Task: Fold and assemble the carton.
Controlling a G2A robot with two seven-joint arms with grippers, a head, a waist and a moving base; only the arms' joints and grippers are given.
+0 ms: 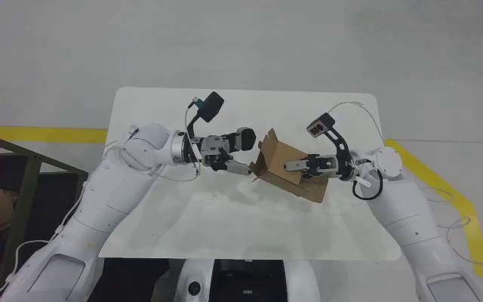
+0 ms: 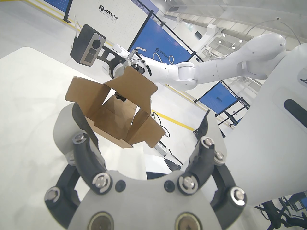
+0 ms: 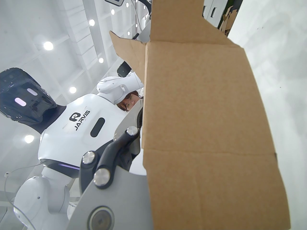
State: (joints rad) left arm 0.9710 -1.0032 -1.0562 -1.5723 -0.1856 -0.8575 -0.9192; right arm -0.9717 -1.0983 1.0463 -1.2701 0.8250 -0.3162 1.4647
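Left wrist view: closest to the lens is the left gripper. Its two dark-padded fingers are spread wide and hold nothing. Just past them is the brown corrugated cardboard carton, tilted with its open mouth facing the lens and its flaps splayed loose. It is raised over the white worktop. One finger sits just beside a carton edge, but whether they touch cannot be told.

Right wrist view: a broad carton panel is nearest the lens. The right gripper is closed on that panel's edge. One finger presses one face, and the other finger is hidden behind the cardboard.

Top view: the carton sits between the two arms, over the middle of the worktop. The right gripper reaches into it from one side, and the left gripper is just beside the opposite end. The carton's lowest corner is clear of the worktop.

Risks, as a judgement: the carton hangs from a single thin wall. A push from the left fingers could swing it around that grip or pull it free. If the left fingers close off-centre, they may crease a flap away from its fold line or catch two flaps at once. Pressing hard on the unsupported cardboard could buckle a panel.
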